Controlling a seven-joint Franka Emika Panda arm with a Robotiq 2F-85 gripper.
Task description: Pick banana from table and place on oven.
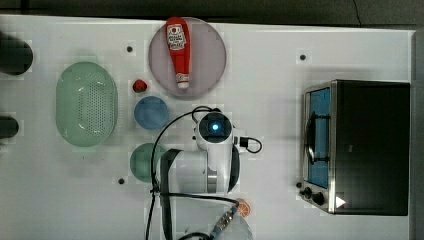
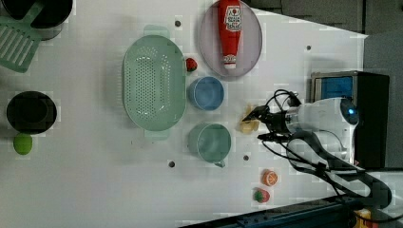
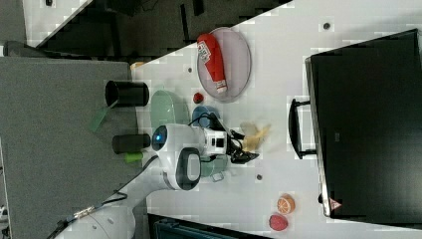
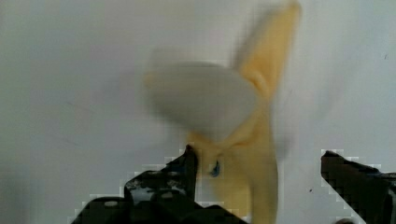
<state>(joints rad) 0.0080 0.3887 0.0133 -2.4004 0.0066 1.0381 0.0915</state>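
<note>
The banana (image 2: 249, 121), a pale yellow half-peeled toy, lies on the white table (image 1: 270, 75) between the cups and the oven. It shows again as the banana (image 3: 253, 135) in the right view. My gripper (image 2: 260, 124) hangs low over it, open, jaws astride it. In the wrist view the banana (image 4: 243, 140) sits between the two dark fingers, close against one fingertip (image 4: 187, 163) and well apart from the other. The oven (image 1: 372, 145), with a black top and blue glass door, stands at the top view's right.
A green colander (image 1: 86, 103), a blue cup (image 1: 151, 112) and a green cup (image 1: 142, 161) stand at the top view's left of the arm. A ketchup bottle (image 1: 178, 50) lies on a purple plate (image 1: 210, 55). An orange slice (image 2: 270, 178) and a strawberry (image 2: 261, 195) lie near the table's edge.
</note>
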